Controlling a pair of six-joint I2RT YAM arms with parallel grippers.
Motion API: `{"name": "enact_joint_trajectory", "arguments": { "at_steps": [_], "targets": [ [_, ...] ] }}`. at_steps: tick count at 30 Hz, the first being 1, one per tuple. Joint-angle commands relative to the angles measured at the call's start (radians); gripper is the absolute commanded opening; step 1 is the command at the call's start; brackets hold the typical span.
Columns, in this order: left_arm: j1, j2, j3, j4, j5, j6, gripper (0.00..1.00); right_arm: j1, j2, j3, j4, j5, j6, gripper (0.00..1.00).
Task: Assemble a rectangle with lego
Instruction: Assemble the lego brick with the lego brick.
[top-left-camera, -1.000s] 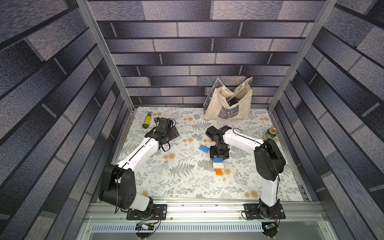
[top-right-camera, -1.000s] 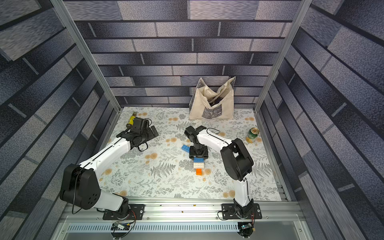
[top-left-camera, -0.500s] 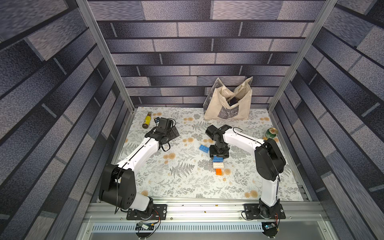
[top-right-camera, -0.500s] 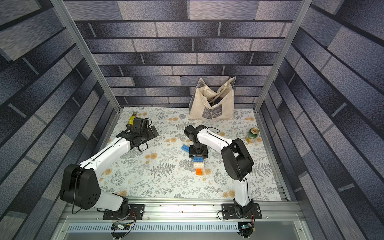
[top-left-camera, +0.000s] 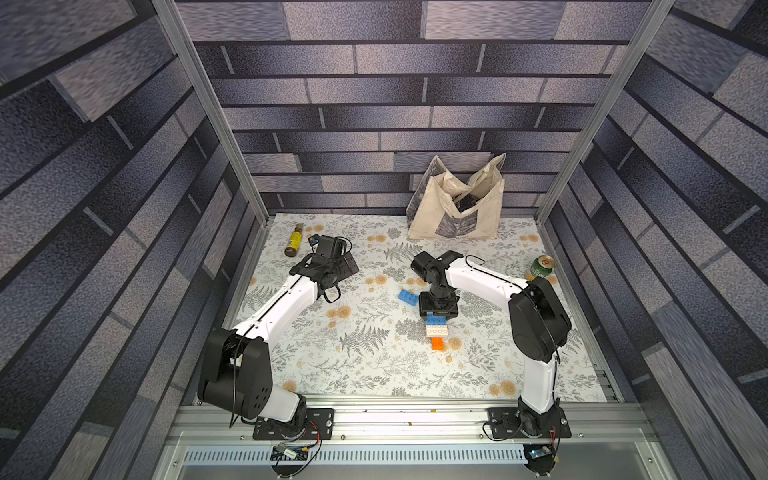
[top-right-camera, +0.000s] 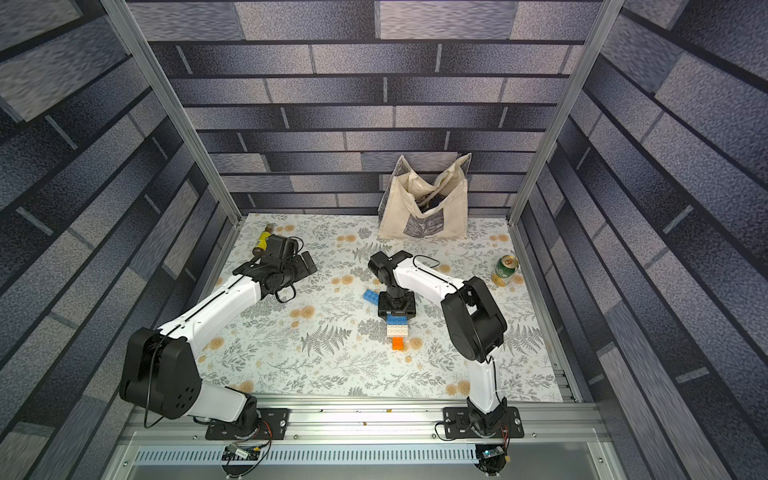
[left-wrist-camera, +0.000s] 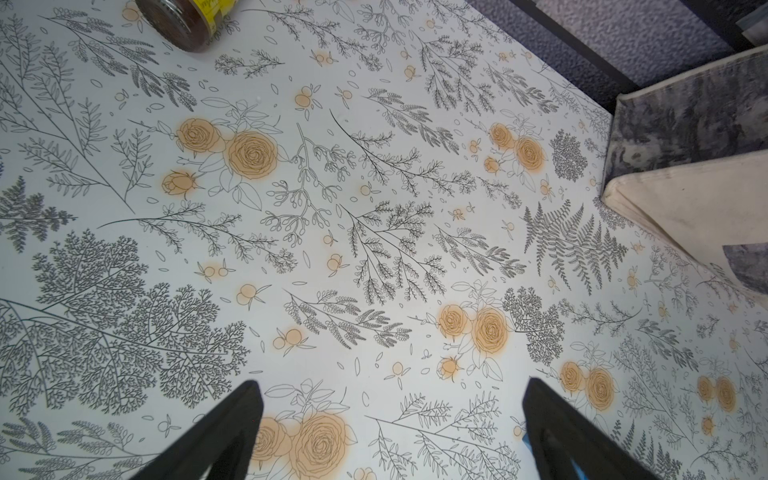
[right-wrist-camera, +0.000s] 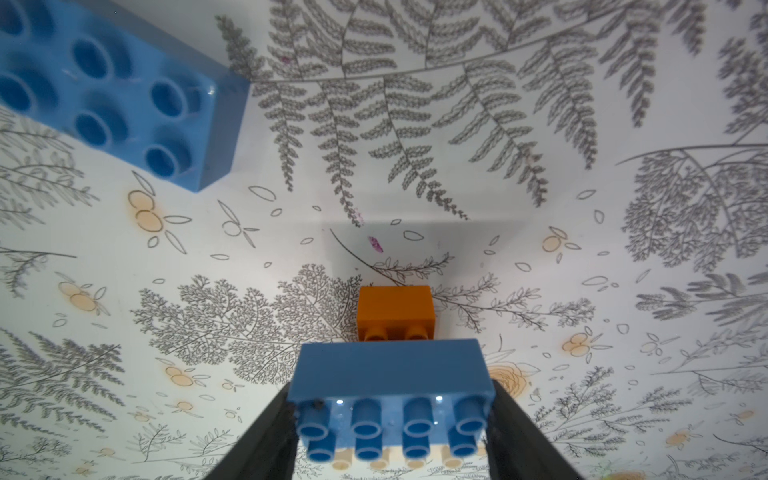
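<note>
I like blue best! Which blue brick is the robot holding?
The blue brick touching the white brick, pinched in the right tool. The other blue brick lies alone on the table, nothing holding it.

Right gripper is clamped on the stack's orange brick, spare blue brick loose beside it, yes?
No: in the right wrist view the right gripper clamps the stack's blue brick, not the orange brick. The spare blue brick is loose beside it.
</note>
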Motion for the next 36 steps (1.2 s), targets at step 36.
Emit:
{"name": "enact_joint_trajectory", "arguments": {
  "at_steps": [36],
  "targets": [
    [-0.011, -0.119, -0.107, 0.107, -0.034, 0.027, 1.00, 0.011, 0.046, -0.131, 0.060, -0.009, 0.017, 0.15]
  ]
}}
